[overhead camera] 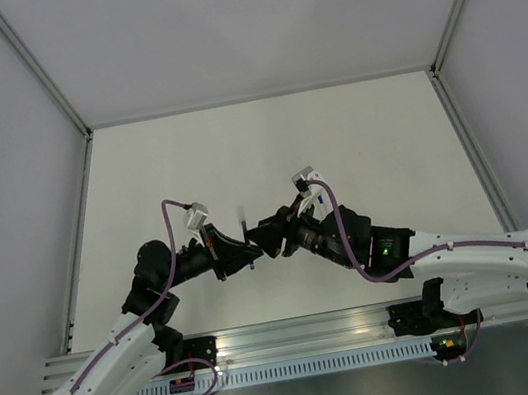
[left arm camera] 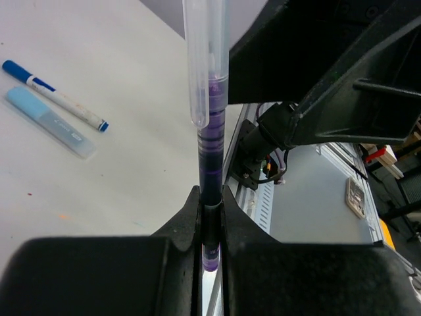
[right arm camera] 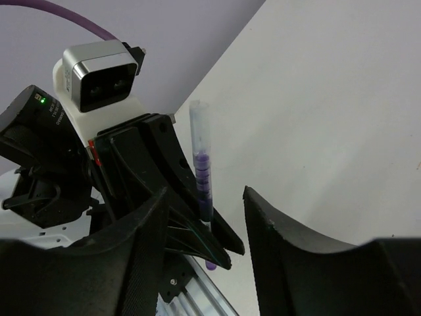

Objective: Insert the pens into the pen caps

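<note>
My left gripper (left arm camera: 210, 192) is shut on a slim dark purple pen (left arm camera: 212, 155), which it holds upright above the table. A clear, pale pen cap (left arm camera: 204, 39) sits over the pen's upper end. In the right wrist view the same pen (right arm camera: 205, 197) and cap (right arm camera: 198, 128) stand between the left gripper's black fingers (right arm camera: 220, 230). My right gripper (right arm camera: 204, 191) is open just in front of them and touches nothing. Seen from above, the left gripper (overhead camera: 249, 254) and right gripper (overhead camera: 270, 238) meet tip to tip. A white pen with blue ends (left arm camera: 56, 99) and a pale blue cap (left arm camera: 49, 123) lie on the table.
The aluminium rail (overhead camera: 298, 339) with the arm bases runs along the near table edge. The right arm's black body (left arm camera: 329, 79) fills the upper right of the left wrist view. White enclosure walls (overhead camera: 244, 18) border the table.
</note>
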### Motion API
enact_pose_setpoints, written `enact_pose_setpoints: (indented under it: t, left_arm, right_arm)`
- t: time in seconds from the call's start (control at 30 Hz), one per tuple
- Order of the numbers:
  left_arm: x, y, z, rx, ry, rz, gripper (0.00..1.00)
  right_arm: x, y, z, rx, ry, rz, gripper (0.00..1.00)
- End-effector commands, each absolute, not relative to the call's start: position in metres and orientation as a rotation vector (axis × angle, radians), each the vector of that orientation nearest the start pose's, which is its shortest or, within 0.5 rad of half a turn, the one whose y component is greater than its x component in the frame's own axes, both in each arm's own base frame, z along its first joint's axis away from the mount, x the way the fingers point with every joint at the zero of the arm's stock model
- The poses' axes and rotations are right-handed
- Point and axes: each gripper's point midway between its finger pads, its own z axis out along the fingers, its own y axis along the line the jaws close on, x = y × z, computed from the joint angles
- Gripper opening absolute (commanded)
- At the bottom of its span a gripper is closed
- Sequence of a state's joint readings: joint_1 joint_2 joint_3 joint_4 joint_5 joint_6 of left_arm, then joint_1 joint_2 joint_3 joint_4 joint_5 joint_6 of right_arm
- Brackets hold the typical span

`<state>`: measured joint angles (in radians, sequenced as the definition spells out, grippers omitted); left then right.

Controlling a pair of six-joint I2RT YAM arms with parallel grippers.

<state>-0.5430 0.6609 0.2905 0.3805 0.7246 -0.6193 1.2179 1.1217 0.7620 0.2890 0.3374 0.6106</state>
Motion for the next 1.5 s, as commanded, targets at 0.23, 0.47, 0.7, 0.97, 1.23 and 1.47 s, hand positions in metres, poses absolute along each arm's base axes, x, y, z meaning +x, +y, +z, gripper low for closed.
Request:
enact_pose_setpoints:
  t: [0.23, 0.47, 0.7, 0.97, 1.23, 1.47]
  left_arm:
    - [0.118, -0.246, 0.237, 0.764, 1.428, -1.502, 0.02]
    - [0.111, -0.247, 0.235, 0.802, 1.410, -1.541, 0.02]
    - [0.105, -0.246, 0.239, 0.821, 1.377, -1.555, 0.02]
    - [0.100, -0.243, 0.244, 0.833, 1.333, -1.554, 0.02]
    - [0.099, -0.243, 0.244, 0.835, 1.329, -1.558, 0.02]
    - [0.099, -0.243, 0.244, 0.838, 1.330, -1.559, 0.02]
  right_arm:
    - [0.175, 0.350, 0.326, -0.287, 1.657, 1.049, 0.67]
    - [0.166, 0.364, 0.359, -0.400, 1.587, 1.098, 0.67]
    - [0.163, 0.375, 0.370, -0.435, 1.581, 1.126, 0.65]
    - [0.163, 0.389, 0.363, -0.480, 1.596, 1.120, 0.57]
    - [0.160, 0.396, 0.360, -0.499, 1.592, 1.144, 0.52]
    - [0.160, 0.398, 0.364, -0.497, 1.581, 1.157, 0.51]
